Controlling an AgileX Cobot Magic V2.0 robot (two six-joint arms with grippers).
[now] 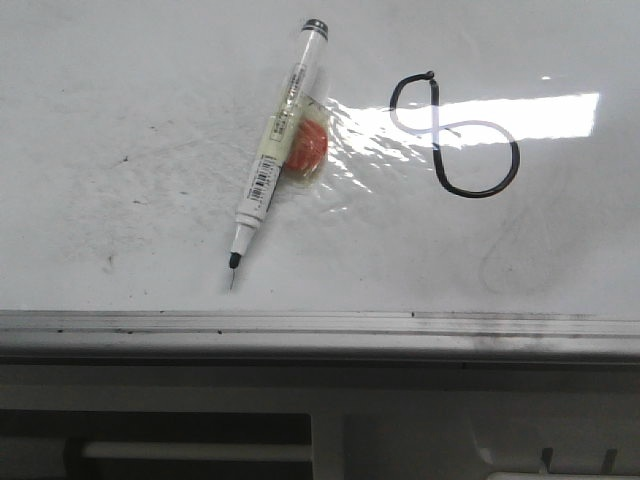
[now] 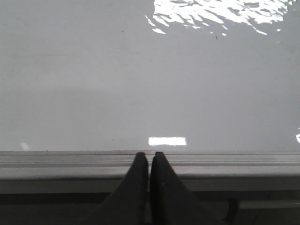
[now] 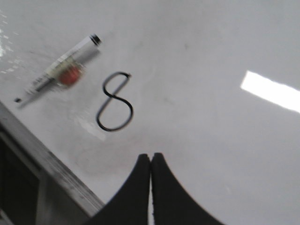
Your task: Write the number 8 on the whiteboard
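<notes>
A thin black tilted figure eight lies finished on the glossy white whiteboard, right of the uncapped white marker lying loose. The right gripper, fingers together and empty, hovers nearer it, off to the right of the eight; the left gripper, likewise closed, sits at the rail.

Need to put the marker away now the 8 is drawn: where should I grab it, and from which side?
Grip the marker mid-barrel, on the bare stretch just above the barcode, coming straight down with the fingers across its width. It lies flat and tilted on the whiteboard, the orange piece sits against its right side, and the exposed tip would smear.
</notes>
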